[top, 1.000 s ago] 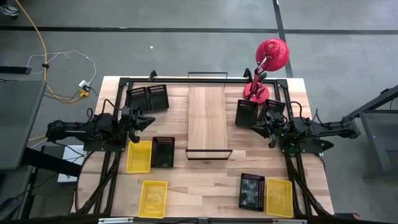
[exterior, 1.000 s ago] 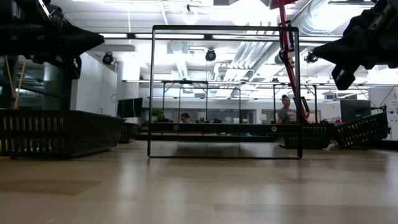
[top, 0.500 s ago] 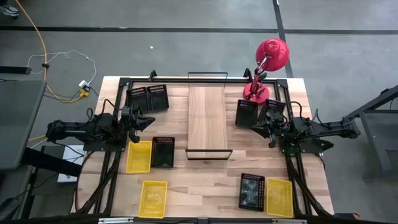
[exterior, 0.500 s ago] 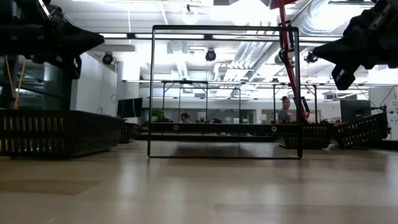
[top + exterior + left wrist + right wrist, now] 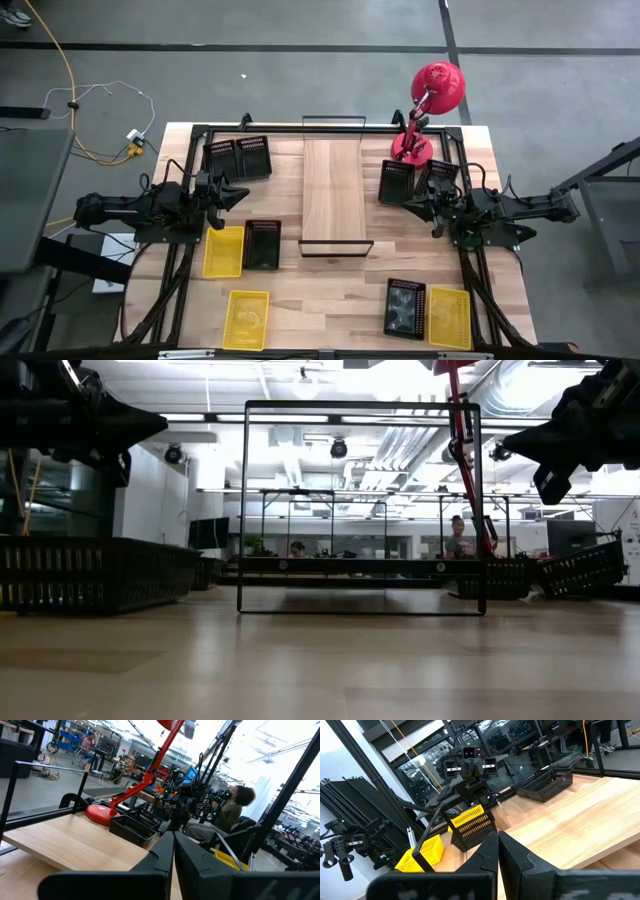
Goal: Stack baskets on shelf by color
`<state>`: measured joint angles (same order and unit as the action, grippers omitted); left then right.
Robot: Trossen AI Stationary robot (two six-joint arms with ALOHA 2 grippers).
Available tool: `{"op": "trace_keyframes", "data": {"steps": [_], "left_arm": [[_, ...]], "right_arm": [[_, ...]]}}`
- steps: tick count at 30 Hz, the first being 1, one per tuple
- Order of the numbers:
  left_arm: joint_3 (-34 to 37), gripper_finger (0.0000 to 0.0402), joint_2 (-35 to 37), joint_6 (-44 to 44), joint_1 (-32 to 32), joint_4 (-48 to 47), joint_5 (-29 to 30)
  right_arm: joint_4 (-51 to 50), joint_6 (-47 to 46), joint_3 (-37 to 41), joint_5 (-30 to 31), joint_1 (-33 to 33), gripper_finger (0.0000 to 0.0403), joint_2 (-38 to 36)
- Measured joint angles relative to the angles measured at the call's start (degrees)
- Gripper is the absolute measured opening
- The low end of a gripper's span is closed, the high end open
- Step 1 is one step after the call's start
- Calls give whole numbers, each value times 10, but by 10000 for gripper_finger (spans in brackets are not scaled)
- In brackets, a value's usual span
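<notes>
The shelf (image 5: 336, 188) lies bare along the middle of the desk (image 5: 330, 290), exactly as in the earlier pictures; no basket has moved either. Two black baskets (image 5: 238, 158) sit at the far left corner, two more (image 5: 416, 182) beside the red lamp (image 5: 428, 108), a yellow basket (image 5: 224, 251) touching a black one (image 5: 263, 244) just left of the shelf's near end, a lone yellow one (image 5: 247, 319) at the near edge, and a black-and-yellow pair (image 5: 428, 310) at near right. The left end effector (image 5: 238, 193) hangs pinched closed and empty above the desk's left side, unchanged; the right end effector (image 5: 412, 205) likewise, closed on nothing, near the lamp-side baskets. In the low view both end effectors are cut off at the top corners, and the baskets show only as dark walls.
</notes>
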<state>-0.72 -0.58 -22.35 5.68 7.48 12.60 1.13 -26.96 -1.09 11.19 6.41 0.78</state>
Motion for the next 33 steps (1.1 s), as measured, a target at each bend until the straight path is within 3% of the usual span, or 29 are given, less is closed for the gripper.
{"op": "trace_keyframes", "data": {"steps": [12,15,19,22,27,33], "left_arm": [[0,3,0,0,0,0,0],[0,3,0,0,0,0,0],[0,3,0,0,0,0,0],[0,3,0,0,0,0,0],[0,3,0,0,0,0,0],[0,3,0,0,0,0,0]], "right_arm": [[5,-1,0,18,0,0,0],[42,-95,1,31,0,0,0],[135,-269,1,96,0,0,-1],[174,-315,1,113,0,0,0],[242,-311,-24,36,0,0,26],[93,-258,-157,-44,0,0,153]]}}
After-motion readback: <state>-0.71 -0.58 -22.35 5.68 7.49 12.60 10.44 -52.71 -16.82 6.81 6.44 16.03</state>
